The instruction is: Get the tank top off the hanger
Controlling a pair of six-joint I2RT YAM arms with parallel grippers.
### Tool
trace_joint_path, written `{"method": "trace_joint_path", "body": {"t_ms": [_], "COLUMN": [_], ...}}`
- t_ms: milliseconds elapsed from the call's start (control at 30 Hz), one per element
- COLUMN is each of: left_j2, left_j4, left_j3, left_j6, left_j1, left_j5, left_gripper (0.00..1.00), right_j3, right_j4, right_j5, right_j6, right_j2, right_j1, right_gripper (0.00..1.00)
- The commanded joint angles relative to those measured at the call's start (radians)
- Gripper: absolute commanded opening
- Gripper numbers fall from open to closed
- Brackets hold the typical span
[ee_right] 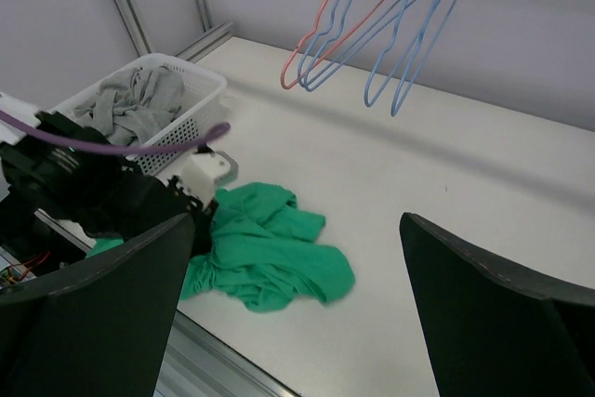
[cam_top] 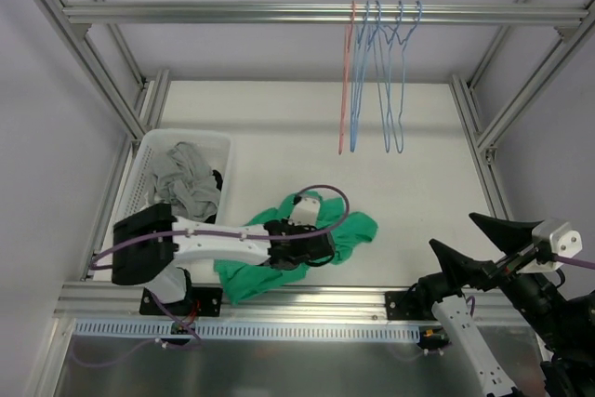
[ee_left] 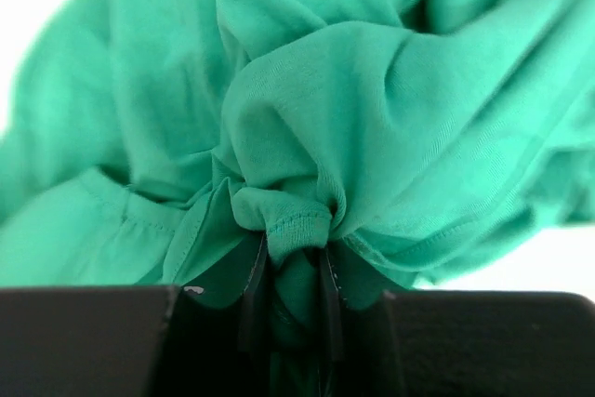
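The green tank top (cam_top: 353,230) is seen crumpled on the white bench (cam_top: 279,127), near its front edge and left of centre. The heap's long axis is laid diagonally, from the near left up toward the far right. Which end is neck and which is hem cannot be told from the folds.

The middle of the garment is covered in the top view by the left gripper (cam_top: 311,241), and a purple cable (cam_top: 325,194) is arched over its far edge. In the left wrist view, the left fingers (ee_left: 251,295) are drawn almost together, and a bunched fold of the tank top's fabric is pinched between them.

The right gripper (cam_top: 483,246) is held over the near right corner of the bench, well apart from the garment. Its fingers are spread wide and nothing is held between them.

A white perforated basket (cam_top: 149,160) is placed just left of the tank top, and grey clothes (cam_top: 186,183) are piled in it. At the back, one red hanger (cam_top: 346,81) and several blue hangers (cam_top: 390,81) are hung bare from an aluminium rail (cam_top: 232,12), far from the garment.
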Motion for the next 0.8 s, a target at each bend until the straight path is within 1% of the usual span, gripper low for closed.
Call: {"method": "trace_joint_path", "body": {"t_ms": [0, 67, 100, 167, 200, 267, 333, 367, 400, 433, 467, 500, 533, 567, 600, 633, 667, 700, 767], "left_j2": [-0.232, -0.315, -0.385, -0.444, -0.488, -0.53, -0.581, -0.593, -0.602, -0.601, -0.592, -0.583, -0.572, -0.554, -0.544, -0.538, -0.526, -0.523, -0.518], "left_j4": [-0.2, -0.221, -0.226, -0.241, -0.254, -0.29, -0.304, -0.306, -0.31, -0.313, -0.317, -0.321, -0.324, -0.329, -0.335, -0.338, -0.343, -0.349, -0.355], "left_j3": [-0.02, -0.007, 0.003, 0.052, 0.074, 0.134, 0.198, 0.226, 0.259, 0.337, 0.379, 0.423, 0.507, 0.543, 0.577, 0.636, 0.66, 0.693, 0.697], "left_j6": [-0.183, -0.175, -0.143, -0.097, -0.05, -0.023, 0.026, 0.05, 0.113, 0.147, 0.215, 0.252, 0.283, 0.334, 0.355, 0.375, 0.409, 0.423, 0.441], "left_j1": [0.041, 0.08, 0.093, 0.141, 0.168, 0.242, 0.283, 0.314, 0.325, 0.337, 0.377, 0.408, 0.449, 0.493, 0.591, 0.633, 0.67, 0.745, 0.826], "left_j5": [-0.157, -0.182, -0.206, -0.226, -0.223, -0.231, -0.244, -0.251, -0.26, -0.281, -0.287, -0.289, -0.281, -0.236, -0.203, -0.177, -0.141, -0.124, -0.076], "left_gripper": [0.0, 0.0, 0.0, 0.0, 0.0, 0.0, 0.0, 0.0, 0.0, 0.0, 0.0, 0.0, 0.0, 0.0, 0.0, 0.0, 0.0, 0.0, 0.0], "right_j3": [-0.012, -0.02, -0.021, -0.023, -0.023, -0.018, -0.012, -0.01, -0.009, -0.007, -0.009, -0.009, -0.012, -0.013, -0.015, -0.019, -0.023, -0.024, -0.029], "right_j4": [0.053, 0.065, 0.07, 0.079, 0.081, 0.084, 0.085, 0.087, 0.089, 0.09, 0.095, 0.096, 0.098, 0.101, 0.102, 0.105, 0.105, 0.104, 0.107], "right_j5": [-0.005, 0.001, 0.003, 0.009, 0.01, 0.01, 0.012, 0.012, 0.014, 0.018, 0.018, 0.018, 0.014, 0.012, 0.012, 0.009, 0.01, 0.012, 0.014], "right_j6": [0.024, 0.029, 0.03, 0.029, 0.029, 0.027, 0.027, 0.026, 0.021, 0.02, 0.02, 0.02, 0.021, 0.023, 0.024, 0.023, 0.02, 0.017, 0.012], "right_j2": [-0.01, -0.018, -0.027, -0.033, -0.035, -0.035, -0.035, -0.035, -0.035, -0.034, -0.032, -0.032, -0.032, -0.03, -0.03, -0.032, -0.034, -0.034, -0.038], "right_j1": [-0.004, -0.005, -0.004, -0.005, -0.005, -0.005, -0.005, -0.004, -0.004, -0.005, -0.005, -0.005, -0.005, -0.005, -0.005, -0.005, -0.005, -0.005, -0.004], "right_gripper": [0.99, 0.99, 0.99, 1.0, 1.0, 1.0, 1.0, 0.99, 0.99, 1.0, 0.99, 0.99, 0.99, 0.99, 1.0, 1.0, 1.0, 1.0, 0.99]}}
